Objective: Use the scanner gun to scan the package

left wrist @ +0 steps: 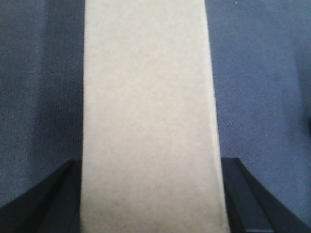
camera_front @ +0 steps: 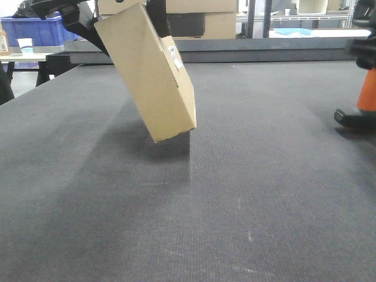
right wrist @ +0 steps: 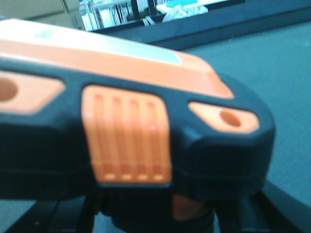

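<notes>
Left tool (left wrist: 153, 162) clamps 1 package (camera_front: 150, 76); right tool (right wrist: 155, 212), closure unclear, at 1 scanner gun (right wrist: 146, 121).

Dark grey textured tabletop (camera_front: 235, 205). Behind the left gripper (camera_front: 120, 20): blue storage bin (camera_front: 35, 29), paper cup (camera_front: 24, 45), stacked cardboard boxes (camera_front: 205, 23), possibly metal shelving (camera_front: 264, 17).

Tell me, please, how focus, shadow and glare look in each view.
Front view: fairly sharp, evenly lit; the tilted package casts a soft shadow on the mat beneath it. Left wrist view: the package fills the middle of the frame, soft and pale, no detail. Right wrist view: the scanner sits too close, blurred, with whitish glare along its top.
</notes>
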`<control>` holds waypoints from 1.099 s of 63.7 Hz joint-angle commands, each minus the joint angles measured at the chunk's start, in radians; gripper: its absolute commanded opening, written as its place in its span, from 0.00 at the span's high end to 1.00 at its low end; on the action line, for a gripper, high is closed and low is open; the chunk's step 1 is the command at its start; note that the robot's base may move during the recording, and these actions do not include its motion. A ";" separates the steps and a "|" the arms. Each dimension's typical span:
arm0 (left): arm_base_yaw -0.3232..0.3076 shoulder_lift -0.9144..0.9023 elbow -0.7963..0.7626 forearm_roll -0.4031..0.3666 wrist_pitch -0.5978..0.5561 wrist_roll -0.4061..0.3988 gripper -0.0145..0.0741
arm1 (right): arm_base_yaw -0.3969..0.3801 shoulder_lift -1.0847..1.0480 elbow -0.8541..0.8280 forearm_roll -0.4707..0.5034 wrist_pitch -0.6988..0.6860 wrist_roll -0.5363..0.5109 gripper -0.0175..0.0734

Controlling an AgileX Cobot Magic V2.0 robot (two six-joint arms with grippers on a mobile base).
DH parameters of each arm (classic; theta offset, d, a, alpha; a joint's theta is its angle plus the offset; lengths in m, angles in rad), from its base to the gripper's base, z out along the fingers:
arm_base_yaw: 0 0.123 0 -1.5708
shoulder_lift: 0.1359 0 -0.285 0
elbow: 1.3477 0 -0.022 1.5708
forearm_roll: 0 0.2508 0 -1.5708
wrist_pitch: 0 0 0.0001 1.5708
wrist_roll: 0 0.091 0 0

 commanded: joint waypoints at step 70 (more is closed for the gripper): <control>-0.006 -0.021 -0.003 0.085 0.034 0.001 0.96 | 0.001 -0.185 0.214 -0.174 0.016 -0.014 0.26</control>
